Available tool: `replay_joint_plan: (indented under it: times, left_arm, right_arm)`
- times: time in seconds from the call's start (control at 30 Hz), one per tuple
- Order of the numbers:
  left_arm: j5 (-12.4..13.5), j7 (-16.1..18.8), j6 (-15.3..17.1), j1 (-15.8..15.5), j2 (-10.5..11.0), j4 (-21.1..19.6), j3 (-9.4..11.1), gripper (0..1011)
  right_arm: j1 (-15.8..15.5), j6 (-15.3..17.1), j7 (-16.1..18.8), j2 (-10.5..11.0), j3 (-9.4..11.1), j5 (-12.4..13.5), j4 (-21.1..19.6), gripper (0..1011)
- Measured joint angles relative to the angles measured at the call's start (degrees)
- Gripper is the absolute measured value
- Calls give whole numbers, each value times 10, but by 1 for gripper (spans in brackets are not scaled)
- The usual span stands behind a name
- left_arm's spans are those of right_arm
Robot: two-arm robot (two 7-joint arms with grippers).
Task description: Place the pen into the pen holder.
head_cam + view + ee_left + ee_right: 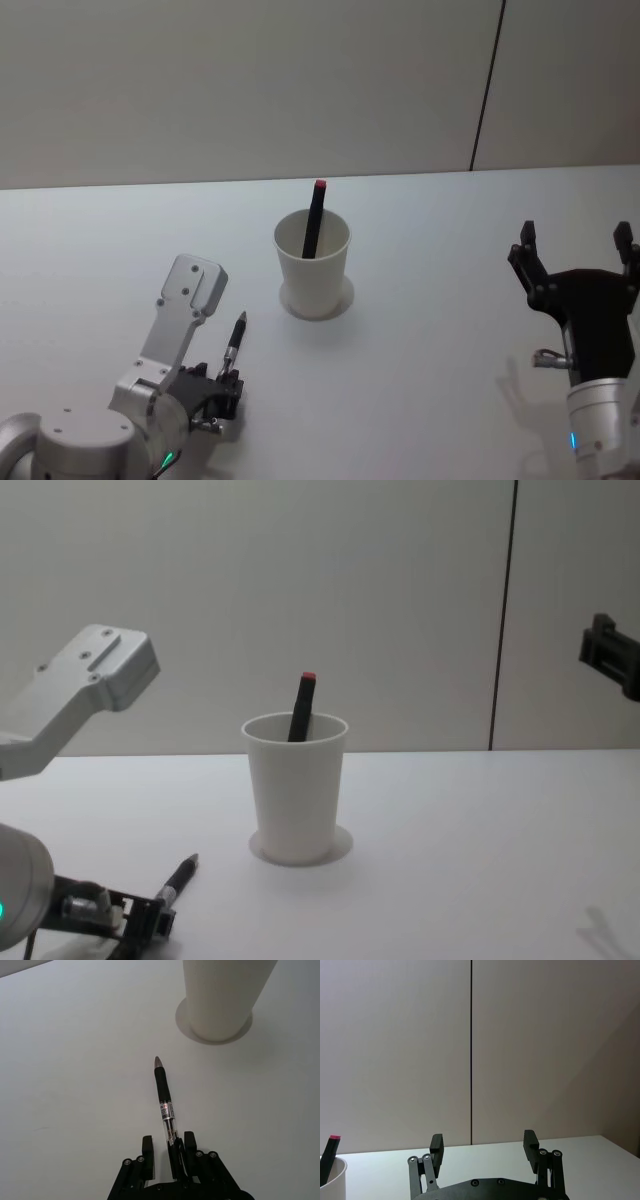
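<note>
Your left gripper (168, 1146) has its jaws still open but closing around the rear end of the pen (165, 1100), so the barrel sticks out ahead of them with the tip aimed toward the cup (313, 265). The pen is low at the bench (430, 330), left of the cup and clear of its base flange. The cup stands upright mid-bench with a red-capped marker (315, 215) leaning inside. Your left arm is folded low at the near left. Your right gripper (574, 245) hangs raised at the right, well apart from the cup, jaws spread wide.
</note>
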Motion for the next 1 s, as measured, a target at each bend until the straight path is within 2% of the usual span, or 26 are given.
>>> replay_joint_plan:
  times: [0.07, 0.3, 0.73, 1.0]
  left_arm:
    - [5, -4, 0, 2, 0, -3, 1, 358]
    - [17, -11, 3, 5, 0, -8, 3, 188]
    - [33, -19, 5, 11, -4, -15, 2, 177]
    - [38, -20, -30, 20, -3, -21, -3, 177]
  right_arm:
    - [0, 0, 0, 0, 0, 0, 0, 1002]
    - [0, 0, 0, 0, 0, 0, 0, 1001]
    - [0, 0, 0, 0, 0, 0, 0, 1002]
    - [0, 0, 0, 0, 0, 0, 0, 1002]
